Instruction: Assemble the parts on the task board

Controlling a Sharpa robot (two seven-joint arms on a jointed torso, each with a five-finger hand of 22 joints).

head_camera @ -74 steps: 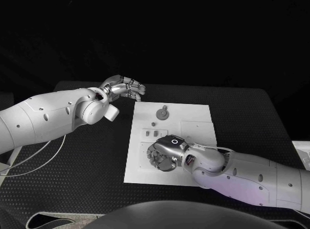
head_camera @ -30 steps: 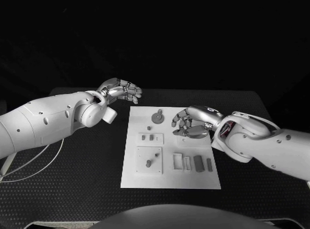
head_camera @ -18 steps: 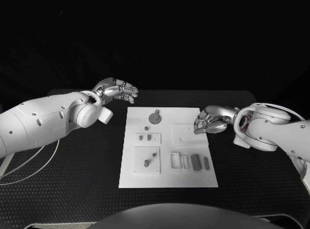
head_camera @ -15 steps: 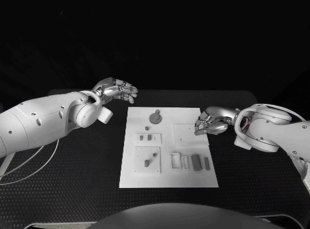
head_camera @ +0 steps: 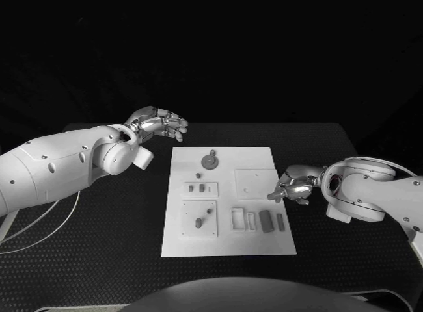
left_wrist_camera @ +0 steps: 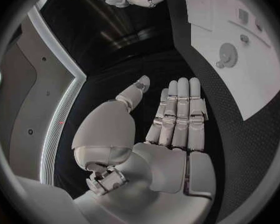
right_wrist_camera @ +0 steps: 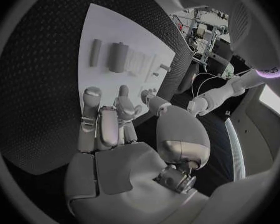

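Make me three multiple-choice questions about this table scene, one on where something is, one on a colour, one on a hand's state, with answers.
1. Where is the right hand?
A. at the board's right edge
B. past the board's far-left corner
C. over the board's near-left corner

2. What colour is the task board?
A. black
B. white
C. blue

3. What is the left hand doing?
A. pinching a part
B. pressing on the board
C. holding nothing, fingers apart

Answers: 1 A, the head view shows it by the right edge. 2 B, it is a white plate on the black table. 3 C, the left wrist view shows an empty palm.
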